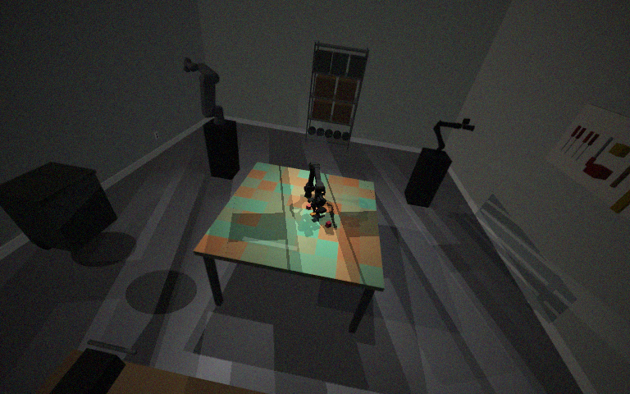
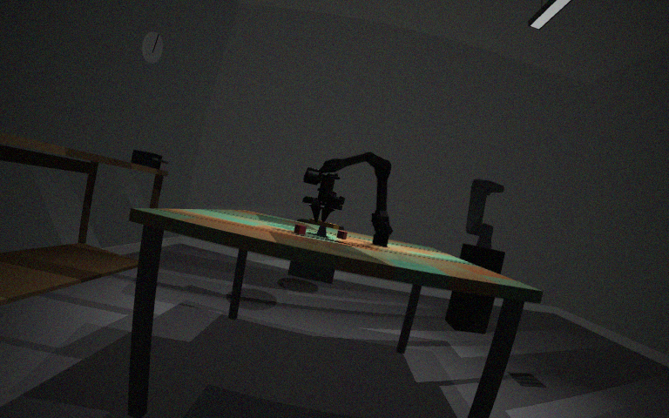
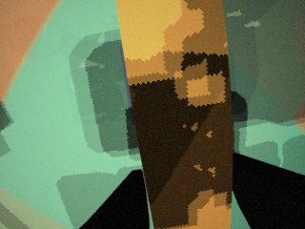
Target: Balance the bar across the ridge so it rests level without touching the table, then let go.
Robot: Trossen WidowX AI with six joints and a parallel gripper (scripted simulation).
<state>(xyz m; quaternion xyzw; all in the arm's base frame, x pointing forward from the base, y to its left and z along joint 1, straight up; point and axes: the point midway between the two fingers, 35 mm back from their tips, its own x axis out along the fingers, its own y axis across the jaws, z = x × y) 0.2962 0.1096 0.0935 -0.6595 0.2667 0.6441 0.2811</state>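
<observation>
The bar (image 2: 332, 225) (image 3: 181, 143) is long and orange-brown. It lies across the top of the small dark ridge (image 2: 321, 232), looks about level in the exterior view, and its ends appear clear of the table. My gripper (image 2: 321, 219) (image 3: 188, 162) points down over the bar's middle, one finger at each side. The fingers stand slightly apart from it; a thin gap shows at the left finger in the wrist view. In the top view the arm and shadows hide most of the bar and ridge.
Two small red blocks (image 1: 308, 206) (image 1: 328, 223) (image 2: 300, 228) (image 2: 341, 234) stand on the table (image 1: 274, 259) (image 2: 197, 232) near the ridge, on opposite sides. The arm's base (image 2: 380, 239) stands farther right in the exterior view. Patchy coloured light and shadows cover the table.
</observation>
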